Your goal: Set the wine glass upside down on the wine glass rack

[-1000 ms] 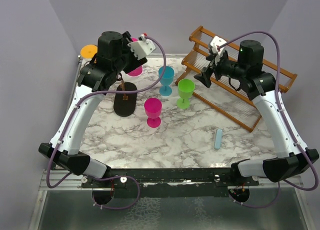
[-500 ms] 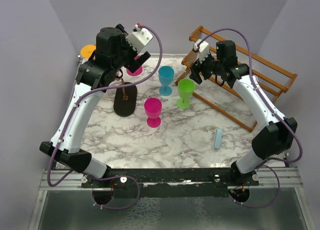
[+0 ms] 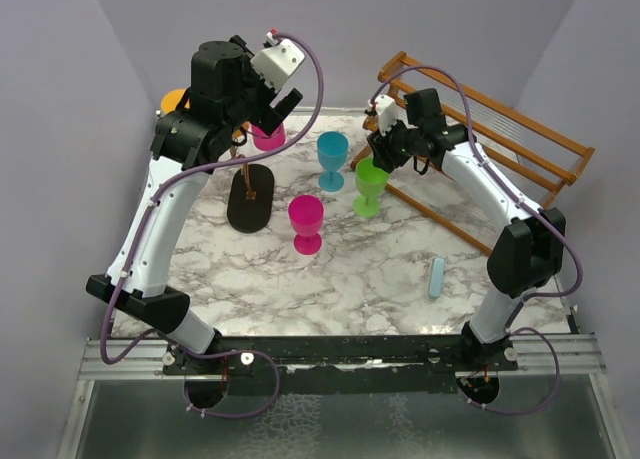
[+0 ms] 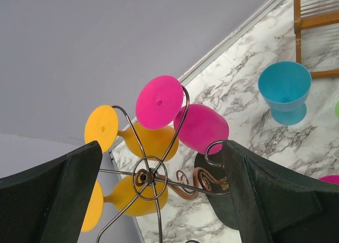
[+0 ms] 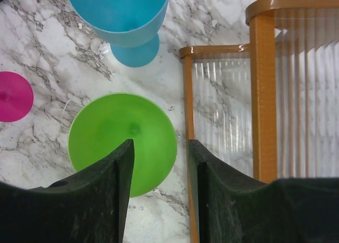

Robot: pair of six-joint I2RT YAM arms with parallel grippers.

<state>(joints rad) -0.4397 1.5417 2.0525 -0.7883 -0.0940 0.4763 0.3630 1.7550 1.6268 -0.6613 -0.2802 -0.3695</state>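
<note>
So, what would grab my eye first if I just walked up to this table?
Probably the bright plastic wine glasses: a pink one, a blue one and a green one stand upright mid-table on the marble top. At the far left, a thin wire rack holds a pink glass and yellow glasses upside down, and the right hand hovers over the green one.

No legible text, label, brand, number or sign in any view. Checked: wine glass rack (image 4: 145,177), plain wire; green glass (image 5: 123,142), plain plastic; wooden rack (image 5: 263,95), bare wood; tabletop (image 3: 380,269), marble pattern only. Arm housings too small to read.
</note>
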